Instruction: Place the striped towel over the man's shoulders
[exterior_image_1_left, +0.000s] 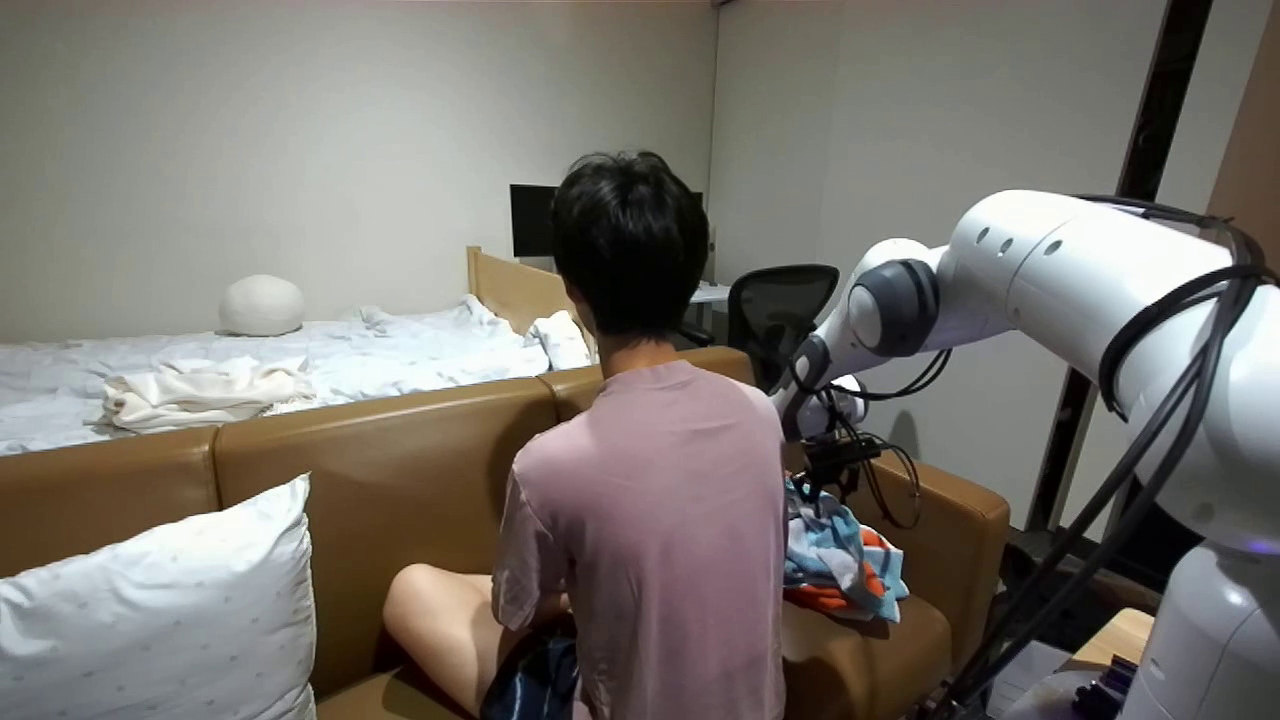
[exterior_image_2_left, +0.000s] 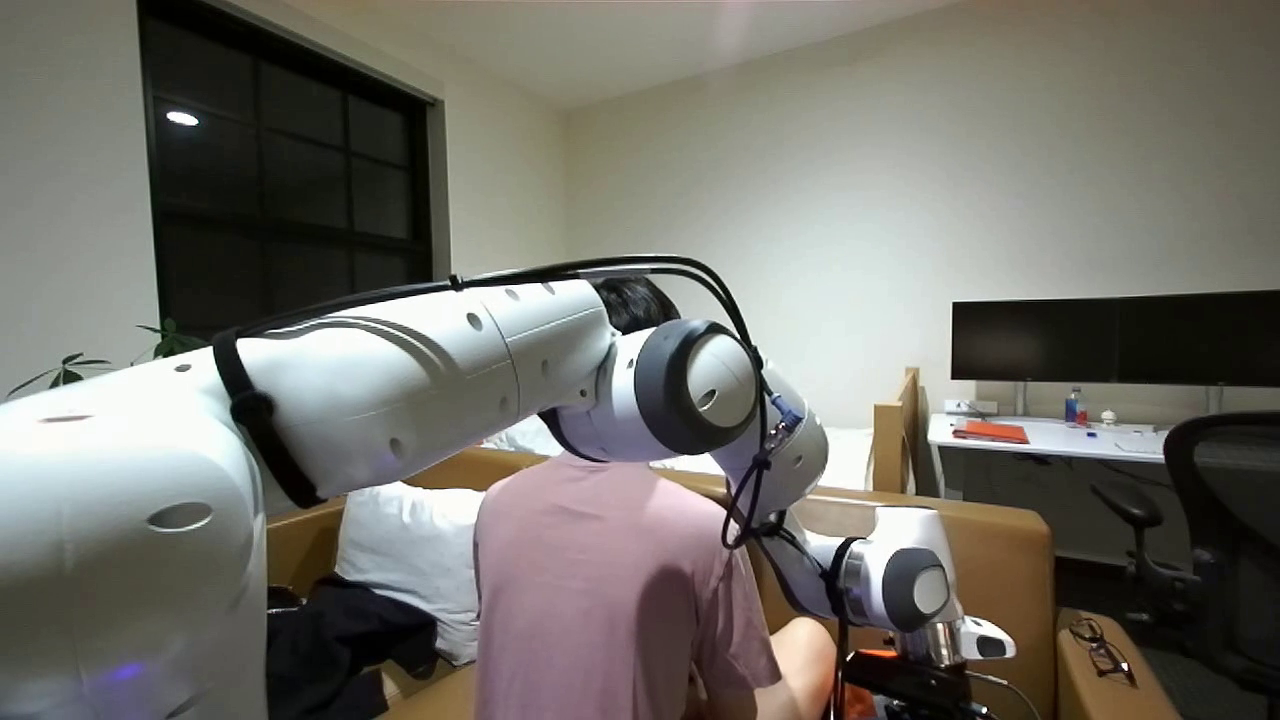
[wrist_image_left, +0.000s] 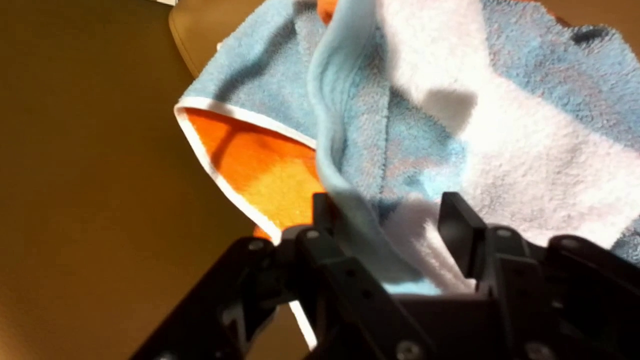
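The striped towel (exterior_image_1_left: 838, 555), blue and white with orange parts, lies crumpled on the sofa seat to the right of the man (exterior_image_1_left: 655, 500) in an exterior view. He sits with his back to the camera in a pink shirt, also seen in an exterior view (exterior_image_2_left: 590, 580), his shoulders bare of towel. The towel fills much of the wrist view (wrist_image_left: 540, 150). My gripper (wrist_image_left: 387, 205) is low over it, fingers apart, with blue and pale folds standing between them. In an exterior view the gripper (exterior_image_1_left: 815, 490) touches or nearly touches the towel's top.
The brown sofa (exterior_image_1_left: 400, 480) has a backrest and armrest (exterior_image_1_left: 950, 500) close to the gripper. A white pillow (exterior_image_1_left: 170, 610) and dark clothing (exterior_image_2_left: 340, 640) lie on the man's other side. Glasses (exterior_image_2_left: 1100, 650) rest on the armrest. My forearm (exterior_image_2_left: 430, 370) passes near his head.
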